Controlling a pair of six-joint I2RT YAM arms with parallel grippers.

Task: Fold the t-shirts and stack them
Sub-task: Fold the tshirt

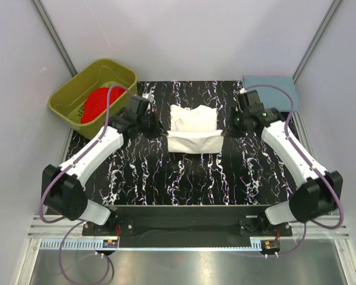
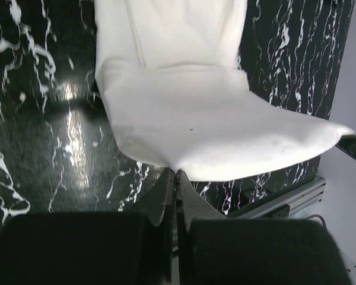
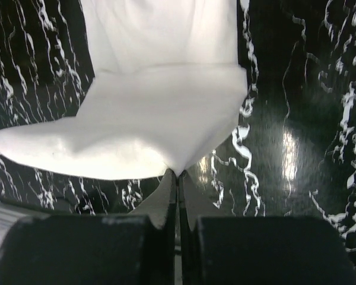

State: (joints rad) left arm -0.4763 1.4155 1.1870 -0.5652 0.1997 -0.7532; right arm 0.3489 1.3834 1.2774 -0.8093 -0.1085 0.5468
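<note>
The white t-shirt (image 1: 193,119) lies mid-tabletop (image 1: 148,178) with its near edge lifted: the left jaws are clamped on its left corner, the right jaws on its right corner. The red t-shirt (image 1: 98,104) sits in the olive tub (image 1: 64,101) at far left

The plain white cloth t-shirt (image 2: 184,119) looks soft, matt and smooth. My dark fingers (image 2: 159,199) look like hard, dull plastic. The black, white-veined desk (image 1: 136,172) is glossy and glares with reflections. Off its far left corner, the olive-green plastic tub (image 1: 68,95) shines faintly; the red cloth shirt (image 1: 97,104) inside is matt.
</note>
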